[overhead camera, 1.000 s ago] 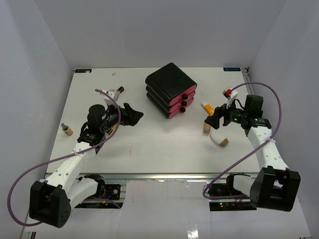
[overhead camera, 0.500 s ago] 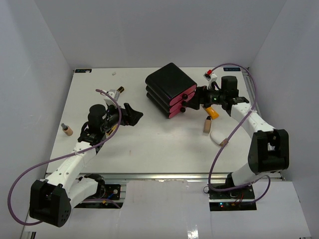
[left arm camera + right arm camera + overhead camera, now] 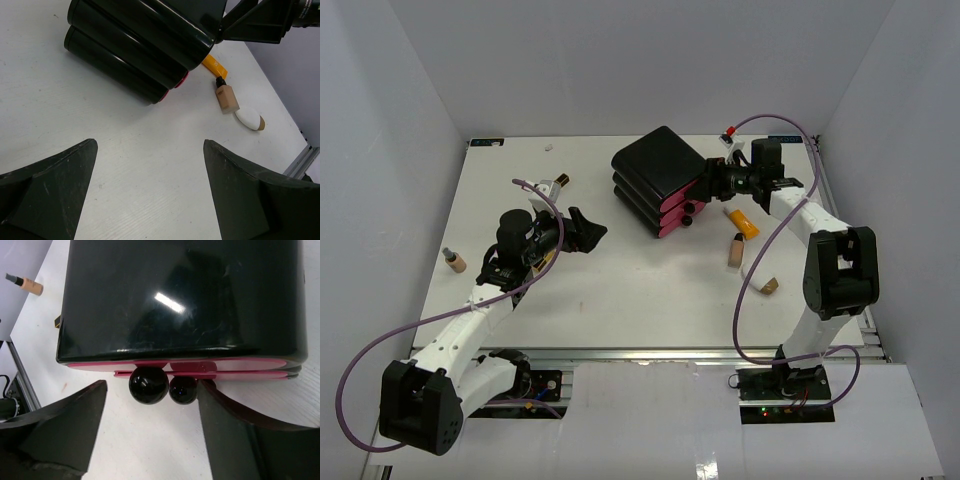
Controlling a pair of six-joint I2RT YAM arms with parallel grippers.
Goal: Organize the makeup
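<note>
Top external view gave us the makeup scattered. The orange tube [image 3: 742, 222], a tan bottle [image 3: 734, 250] and the white oval tube [image 3: 767, 287] lay in a loose line on the right, running nearward from the black box [image 3: 655, 170]. A lone tan bottle [image 3: 453, 261] sat at the left edge of the table [image 3: 620, 300]. Small gold-and-black items [image 3: 557, 184] lay beside the left arm's cable. None of it was in a drawer that we could see.

The right gripper [image 3: 152, 390] was spread wide and held nothing, its fingers straddling two black knobs [image 3: 148, 385] on the pink drawer fronts. The left gripper [image 3: 150, 145] hung wide open and empty over bare table, left of the box, facing it.

We judged the risk to be at the knobs. They sat nearly touching, so closing could catch both and drag two drawers, or slide the whole light box. If the box shifted, it could roll the orange tube, which lay just beside its right corner.

We could not see inside any drawer. The right wrist view showed three knobs, one partly hidden. One drawer front looked slightly proud, but that was hard to confirm. Any label on the gold-and-black items was too small to read.
</note>
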